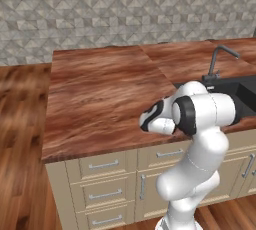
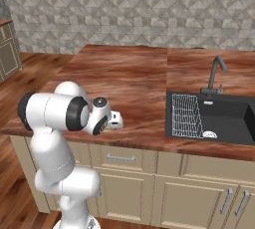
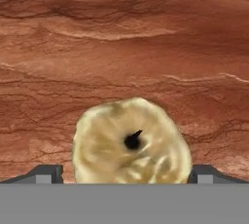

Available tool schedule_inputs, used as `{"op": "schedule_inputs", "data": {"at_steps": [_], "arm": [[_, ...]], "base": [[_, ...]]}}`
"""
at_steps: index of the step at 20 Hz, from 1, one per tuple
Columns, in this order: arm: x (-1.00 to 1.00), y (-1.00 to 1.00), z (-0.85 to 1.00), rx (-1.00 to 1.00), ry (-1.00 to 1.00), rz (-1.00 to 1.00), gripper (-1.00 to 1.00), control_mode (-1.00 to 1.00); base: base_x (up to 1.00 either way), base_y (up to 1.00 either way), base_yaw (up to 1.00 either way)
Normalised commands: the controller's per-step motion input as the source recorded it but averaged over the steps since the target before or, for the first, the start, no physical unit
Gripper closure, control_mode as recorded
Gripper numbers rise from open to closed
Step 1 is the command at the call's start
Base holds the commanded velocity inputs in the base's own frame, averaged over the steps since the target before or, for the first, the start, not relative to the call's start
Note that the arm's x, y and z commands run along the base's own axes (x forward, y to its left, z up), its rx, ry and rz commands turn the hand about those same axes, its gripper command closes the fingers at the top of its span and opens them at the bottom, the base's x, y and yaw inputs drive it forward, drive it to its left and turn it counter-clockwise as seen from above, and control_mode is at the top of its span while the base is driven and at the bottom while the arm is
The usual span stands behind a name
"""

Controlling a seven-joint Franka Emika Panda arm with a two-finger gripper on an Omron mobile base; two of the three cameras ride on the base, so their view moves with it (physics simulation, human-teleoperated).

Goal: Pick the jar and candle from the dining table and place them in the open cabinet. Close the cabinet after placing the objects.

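Observation:
The candle, a pale yellow-tan round lump with a dark centre, lies on the glossy reddish-brown dining table. It sits close in front of the hand, between the two dark fingertips. My gripper is open, with one tip on each side of the candle and nothing held. In the right base view the hand hangs low over the dining table near its front edge. From the left, the bent arm covers the hand above the dining table. The jar and the cabinet are out of view.
A black sink with a wire rack and a grey faucet is set into the top to the right. Beige drawers run below the front edge. A stone-patterned wall stands behind.

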Motion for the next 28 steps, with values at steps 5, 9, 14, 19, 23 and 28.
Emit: {"op": "schedule_inputs", "data": {"at_steps": [5,9,14,19,23,28], "arm": [[0.23,0.06,-0.18,0.00,0.00,0.03,-1.00,-1.00],[0.25,0.11,-0.26,0.00,0.00,0.02,1.00,-1.00],[0.09,0.00,-0.29,0.00,0.00,0.01,1.00,-1.00],[-0.20,0.00,0.02,0.00,-0.08,0.00,1.00,-1.00],[-0.68,0.00,0.37,0.00,-0.24,0.00,1.00,-1.00],[-0.65,0.00,0.57,0.00,-0.25,0.00,1.00,-1.00]], "base": [[0.00,0.00,0.00],[0.00,0.00,0.00],[0.00,0.00,0.00],[0.00,0.00,0.00],[0.00,0.00,0.00],[0.00,0.00,0.00]]}}
